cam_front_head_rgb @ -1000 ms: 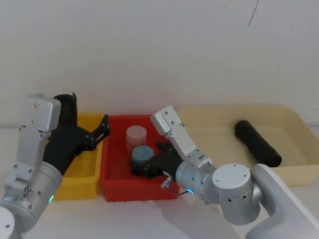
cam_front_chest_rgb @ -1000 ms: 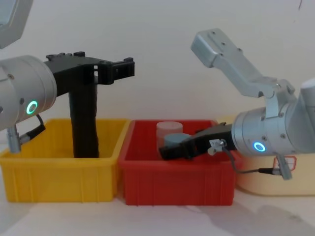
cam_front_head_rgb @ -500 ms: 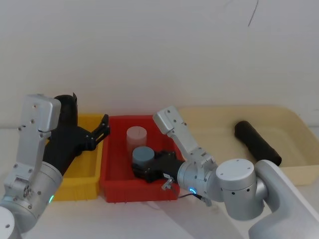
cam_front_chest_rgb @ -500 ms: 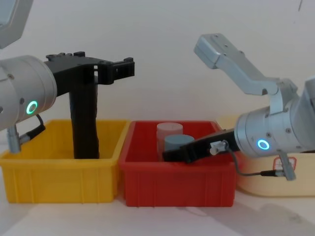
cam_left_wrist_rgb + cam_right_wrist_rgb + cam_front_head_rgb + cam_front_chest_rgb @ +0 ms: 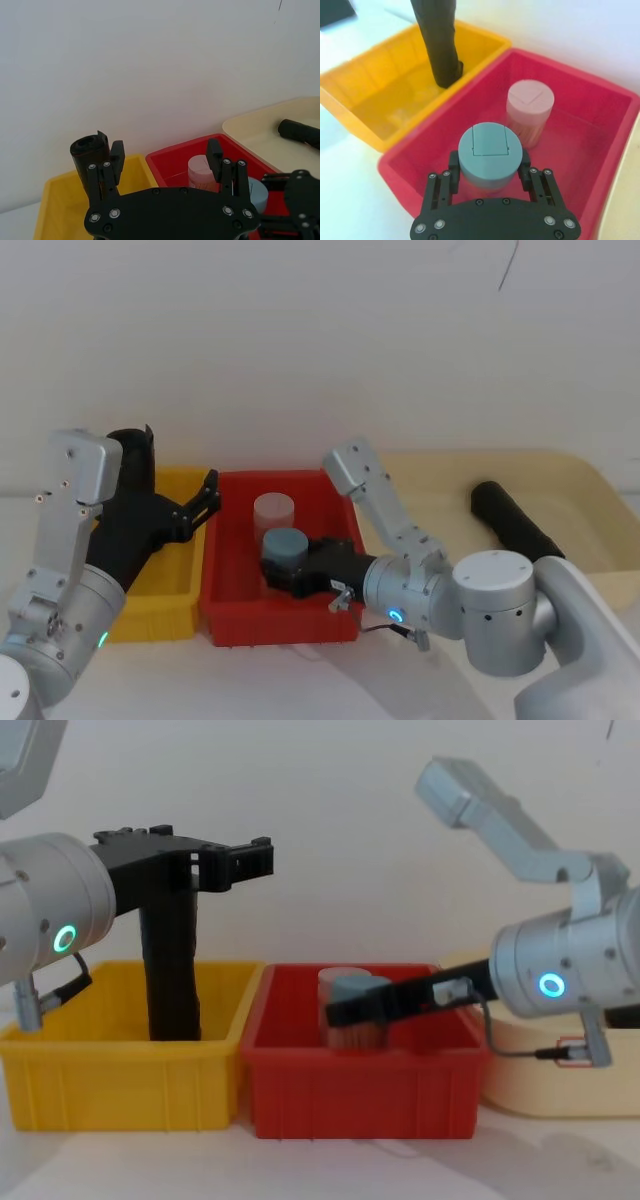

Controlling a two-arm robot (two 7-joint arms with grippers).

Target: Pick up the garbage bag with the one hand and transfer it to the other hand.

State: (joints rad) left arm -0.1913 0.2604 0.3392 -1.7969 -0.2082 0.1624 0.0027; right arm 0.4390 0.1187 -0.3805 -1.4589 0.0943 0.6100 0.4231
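Observation:
The garbage bag (image 5: 515,527) is a matte black roll lying on its side in the beige tray (image 5: 600,590); it is also in the left wrist view (image 5: 300,132). Neither gripper touches it. My right gripper (image 5: 283,565) reaches into the red bin (image 5: 225,615) and is shut on the blue-lidded jar (image 5: 489,160), held just above the bin floor (image 5: 352,1010). My left gripper (image 5: 208,495) hangs open over the yellow bin (image 5: 150,620), beside a tall black column (image 5: 135,465).
A pale pink-lidded jar (image 5: 274,512) stands in the red bin just behind the held jar. The tall black column (image 5: 170,960) stands upright in the yellow bin. The three containers sit side by side against a white wall.
The right gripper has lifted the blue-lidded jar slightly inside the red bin, and its arm has swung up and to the right. The left arm has not moved.

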